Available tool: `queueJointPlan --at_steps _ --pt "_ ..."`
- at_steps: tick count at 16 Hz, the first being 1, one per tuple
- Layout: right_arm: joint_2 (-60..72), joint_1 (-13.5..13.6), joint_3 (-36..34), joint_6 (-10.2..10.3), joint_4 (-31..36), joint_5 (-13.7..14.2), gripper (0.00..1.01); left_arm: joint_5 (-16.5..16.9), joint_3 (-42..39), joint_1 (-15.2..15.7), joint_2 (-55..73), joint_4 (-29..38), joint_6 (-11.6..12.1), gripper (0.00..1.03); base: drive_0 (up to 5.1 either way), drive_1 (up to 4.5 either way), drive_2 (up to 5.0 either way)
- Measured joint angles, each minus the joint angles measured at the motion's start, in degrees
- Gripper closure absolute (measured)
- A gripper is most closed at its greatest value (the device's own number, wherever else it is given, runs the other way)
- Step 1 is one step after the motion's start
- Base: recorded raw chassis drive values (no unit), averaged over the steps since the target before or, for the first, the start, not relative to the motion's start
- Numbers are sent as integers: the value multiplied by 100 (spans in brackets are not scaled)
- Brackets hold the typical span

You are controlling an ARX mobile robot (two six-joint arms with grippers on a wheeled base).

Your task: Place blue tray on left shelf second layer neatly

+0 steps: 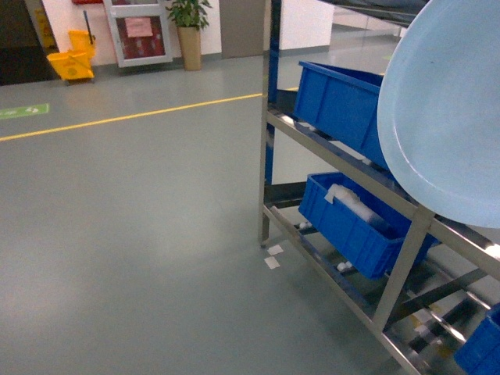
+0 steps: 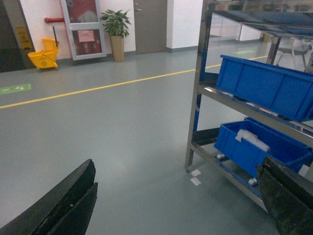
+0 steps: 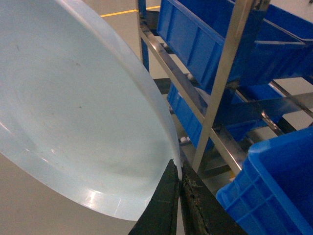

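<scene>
The pale blue tray (image 1: 445, 117) hangs tilted on edge at the right of the head view, in front of the steel shelf (image 1: 336, 156). In the right wrist view the tray (image 3: 73, 107) fills the left half, and my right gripper (image 3: 180, 178) is shut on its rim at the lower edge. The shelf upright (image 3: 225, 73) stands just right of the tray. My left gripper (image 2: 178, 169) is open over bare floor, with nothing between its fingers (image 2: 73, 196). The shelf (image 2: 198, 98) stands to its right. Neither gripper shows in the head view.
Dark-blue crates sit on the shelf's tiers, one higher (image 1: 344, 101) and one lower (image 1: 351, 215); another crate (image 3: 279, 186) is close to my right gripper. Two white scraps (image 1: 272, 256) lie by the shelf foot. Open grey floor with a yellow line (image 1: 133, 117) lies left.
</scene>
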Motion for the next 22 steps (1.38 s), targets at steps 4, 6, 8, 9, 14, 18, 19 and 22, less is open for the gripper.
queueJointPlan --at_steps 4,6,8,9,14,18,19,22 --pt "-2 0 0 0 2 -2 99 2 0 0 0 0 2 5 -160 -160 -160" --pt "-33 0 0 -2 -11 0 99 2 0 0 0 39 0 5 -167 266 -601" --pt "-44 0 0 0 15 0 99 0 0 0 0 -22 0 5 -167 266 -601" --pt "-35 0 0 -2 -26 0 99 2 0 0 0 11 0 5 -148 286 -581" --pt "-37 0 0 0 9 -2 99 4 0 0 0 -13 0 5 -153 281 -586" --pt "0 0 0 0 17 -2 99 2 0 -4 0 15 2 5 -143 -143 -143" --pt "0 0 0 0 4 -2 99 0 0 -4 0 -2 0 5 -164 -164 -164" --pt "-2 0 0 0 -2 0 99 0 0 -4 0 -2 0 5 -165 -165 -165"
